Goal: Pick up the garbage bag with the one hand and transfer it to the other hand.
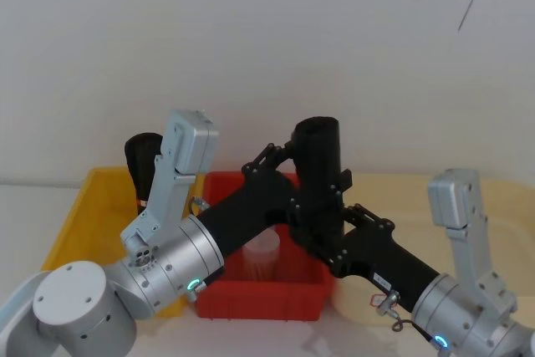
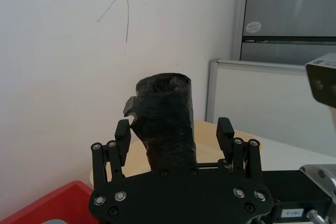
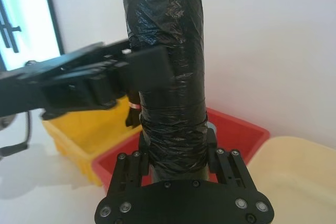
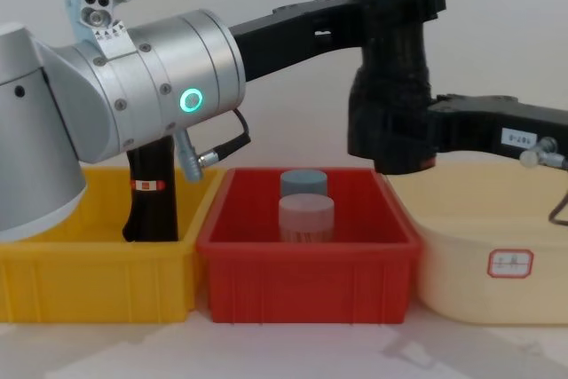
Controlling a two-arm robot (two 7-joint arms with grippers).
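The garbage bag (image 1: 318, 152), a black roll, is held upright in the air above the red bin (image 4: 306, 259). The right claw (image 3: 176, 145) is clamped on its lower part, one finger on each side. The left claw (image 2: 173, 129) straddles its upper part, spread wide: one finger lies close against the roll, and the other stands clear. A second black roll (image 4: 151, 193) stands in the yellow bin (image 4: 89, 281) to the left.

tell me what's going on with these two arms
A handover in mid-air. The right gripper is shut on the lower part of the garbage bag, holding the roll upright above the red bin. The left gripper straddles its upper part with fingers open, a gap showing on one side. Which way it is passing is unclear.
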